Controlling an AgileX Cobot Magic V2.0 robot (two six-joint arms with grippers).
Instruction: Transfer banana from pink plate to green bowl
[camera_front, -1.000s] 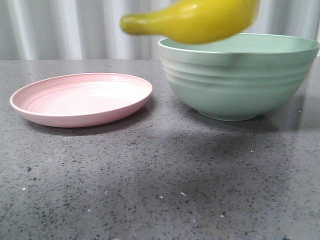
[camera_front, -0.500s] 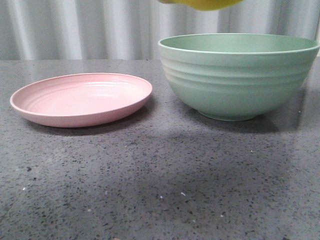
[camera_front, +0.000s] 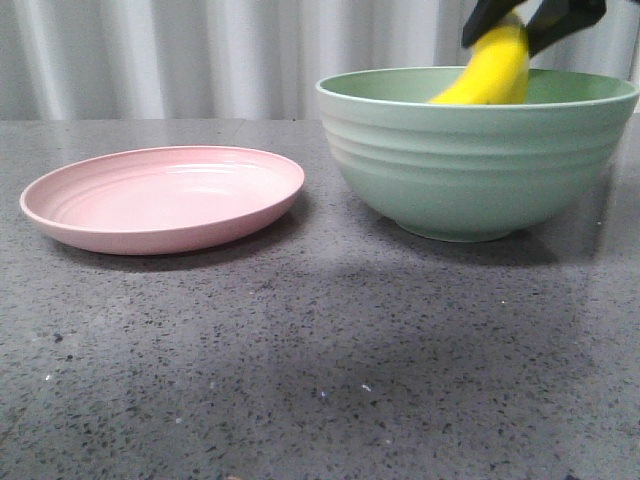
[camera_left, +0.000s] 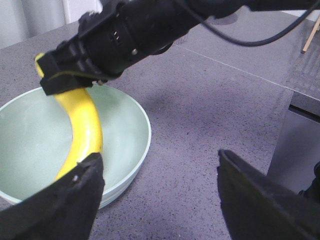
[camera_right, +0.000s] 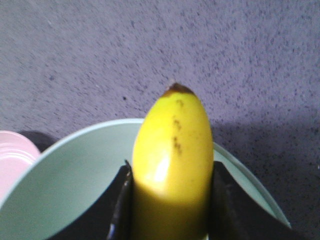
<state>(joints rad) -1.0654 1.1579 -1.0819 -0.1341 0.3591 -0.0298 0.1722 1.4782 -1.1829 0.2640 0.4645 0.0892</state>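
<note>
The yellow banana (camera_front: 492, 68) hangs tilted, its lower end dipping below the rim of the green bowl (camera_front: 480, 165) on the right of the table. My right gripper (camera_front: 522, 22) is shut on the banana's upper part, just above the bowl. In the right wrist view the banana (camera_right: 172, 150) sits between the black fingers (camera_right: 122, 205) over the bowl (camera_right: 70, 185), dark tip pointing away. The pink plate (camera_front: 165, 195) lies bare to the left. My left gripper (camera_left: 159, 156) stands open beside the bowl (camera_left: 125, 125), nothing between its fingers, and sees the banana (camera_left: 86, 125).
The grey speckled tabletop (camera_front: 320, 360) stretches in front of plate and bowl. A pale curtain (camera_front: 180, 55) hangs behind the table. In the left wrist view the table's edge (camera_left: 295, 95) drops off beyond the bowl.
The banana rose out of the top of the front view, then came down to the right. It now dips into the bowl, with the right gripper's fingers showing above it.
</note>
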